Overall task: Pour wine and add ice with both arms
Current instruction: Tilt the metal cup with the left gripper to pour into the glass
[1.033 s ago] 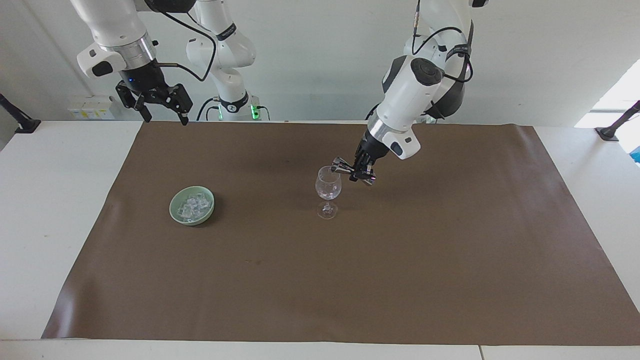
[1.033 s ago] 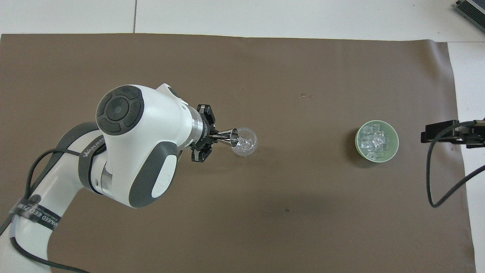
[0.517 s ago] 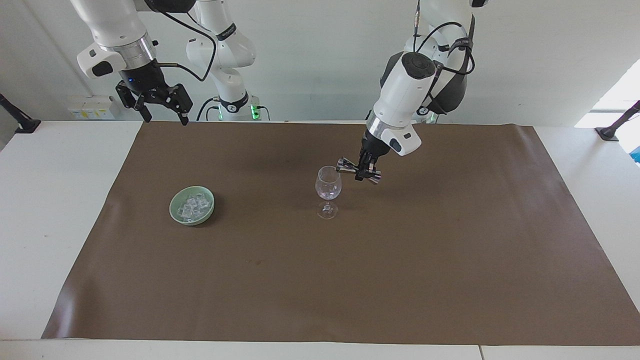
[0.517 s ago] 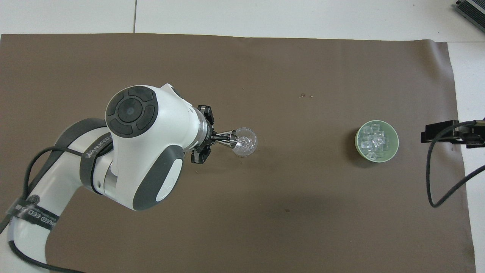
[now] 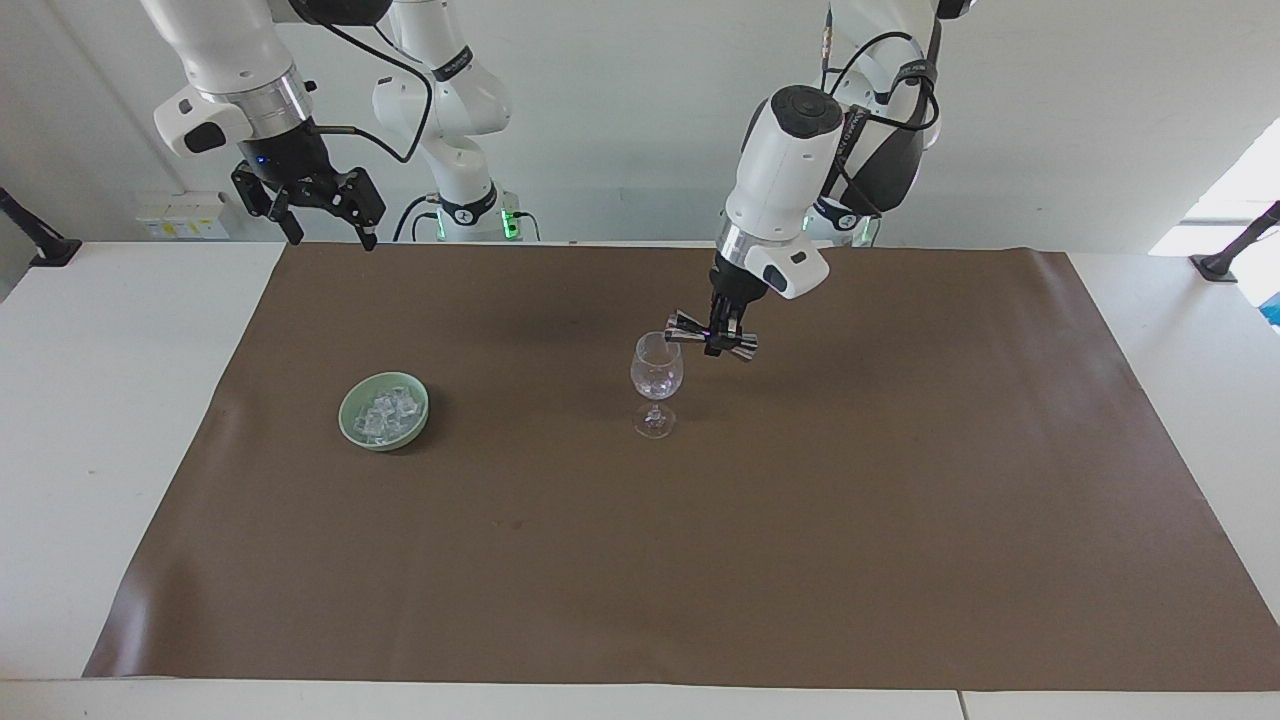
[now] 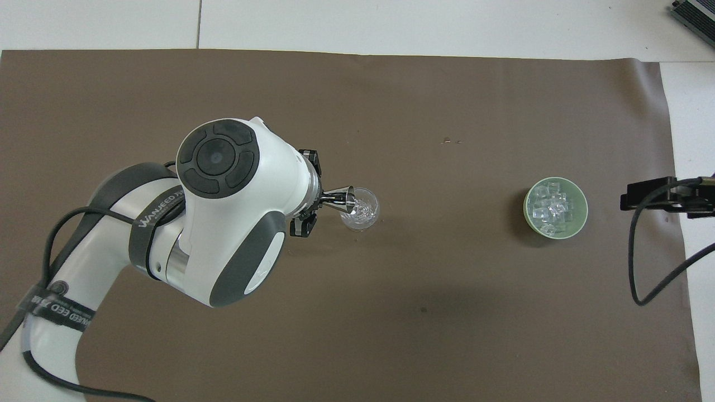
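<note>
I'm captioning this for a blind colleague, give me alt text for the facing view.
The left gripper holds a metal jigger tipped sideways at the rim of a wine glass on a brown mat. The open right gripper waits raised; a green bowl holds ice.

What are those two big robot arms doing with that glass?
The left arm's tool is shut on a small metal jigger, holding it on its side over the rim of a clear wine glass that stands on the brown mat. The right arm's tool waits, open, up over its own end of the table. Ice cubes sit in a pale green bowl toward the right arm's end of the table, untouched.
</note>
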Controlling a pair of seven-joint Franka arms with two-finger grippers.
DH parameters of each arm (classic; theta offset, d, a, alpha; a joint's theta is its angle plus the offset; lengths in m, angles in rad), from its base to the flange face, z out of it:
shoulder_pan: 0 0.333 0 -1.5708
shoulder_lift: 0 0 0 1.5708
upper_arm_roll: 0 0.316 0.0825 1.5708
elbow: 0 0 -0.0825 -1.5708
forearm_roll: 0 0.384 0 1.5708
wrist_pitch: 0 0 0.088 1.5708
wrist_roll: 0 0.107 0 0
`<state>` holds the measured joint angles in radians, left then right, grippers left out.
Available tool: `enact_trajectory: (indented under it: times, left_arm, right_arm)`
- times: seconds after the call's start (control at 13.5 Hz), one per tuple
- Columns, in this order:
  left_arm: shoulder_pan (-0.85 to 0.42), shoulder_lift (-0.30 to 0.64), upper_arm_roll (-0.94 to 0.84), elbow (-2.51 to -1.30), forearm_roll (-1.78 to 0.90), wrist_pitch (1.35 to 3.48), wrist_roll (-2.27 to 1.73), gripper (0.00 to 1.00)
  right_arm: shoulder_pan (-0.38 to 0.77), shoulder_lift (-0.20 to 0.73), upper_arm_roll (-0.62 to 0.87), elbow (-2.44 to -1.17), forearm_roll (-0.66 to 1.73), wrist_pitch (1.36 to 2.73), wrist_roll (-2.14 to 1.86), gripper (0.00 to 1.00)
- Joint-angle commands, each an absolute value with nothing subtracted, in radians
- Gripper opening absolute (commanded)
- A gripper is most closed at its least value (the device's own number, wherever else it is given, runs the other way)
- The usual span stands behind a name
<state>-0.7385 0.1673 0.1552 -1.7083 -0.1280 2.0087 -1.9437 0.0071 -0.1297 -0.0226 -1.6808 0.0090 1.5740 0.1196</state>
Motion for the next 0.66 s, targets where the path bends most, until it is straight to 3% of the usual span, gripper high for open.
enact_trajectory:
  times: [0.0, 0.59]
  left_arm:
    - [-0.758, 0.183, 0.173, -1.668, -0.092, 1.967, -1.97, 0.0]
    - [-0.787, 0.189, 0.172, -1.643, 0.031, 1.936, -1.982, 0.0]
  right_arm:
    - [0.006, -0.141, -0.021, -1.686, 0.005, 1.56, 0.098, 1.0]
    - [0.006, -0.141, -0.021, -1.686, 0.005, 1.56, 0.098, 1.0]
